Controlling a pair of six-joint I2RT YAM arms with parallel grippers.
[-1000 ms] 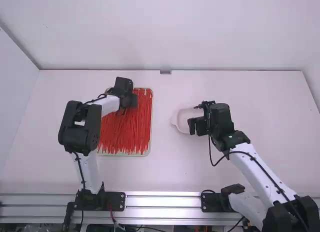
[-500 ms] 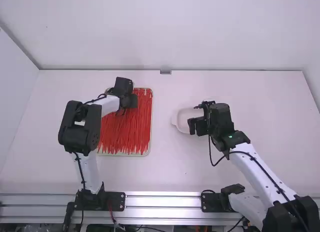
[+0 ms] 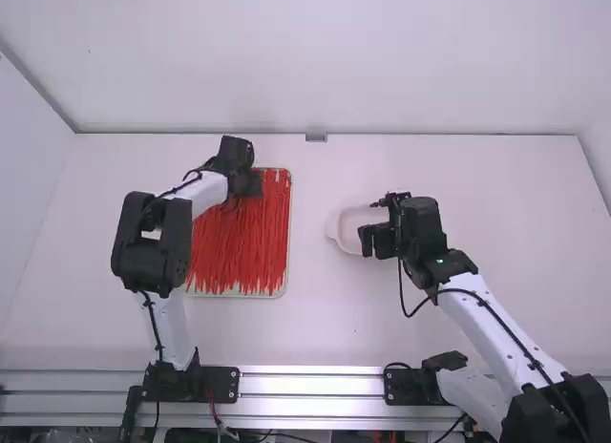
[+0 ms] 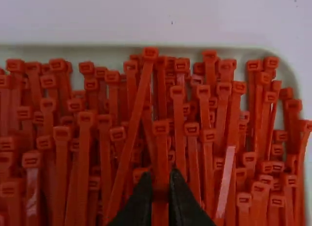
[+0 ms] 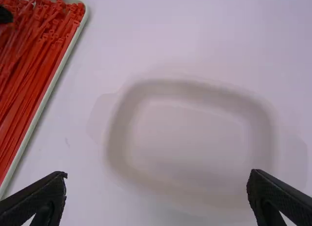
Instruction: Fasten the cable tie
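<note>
Comparing the high view with those of the last second, the left claw (image 3: 239, 166) is found to have been shifted toward the far end of the tray (image 3: 288, 235), away from its arm's base. The right claw (image 3: 375, 240) has been kept where it was. The left claw is seen set narrow, with a single cable tie (image 4: 161, 153) caught between its fingers. The heads of the heaped red ties (image 4: 87, 138) lie just beyond it. It is judged that one tie is being drawn out of the heap, so fastening is not yet begun. The right claw is held wide, with a white dish (image 5: 190, 138) directly beneath it on the table (image 5: 204, 31). No brand, label or legible writing is to be found.
</note>
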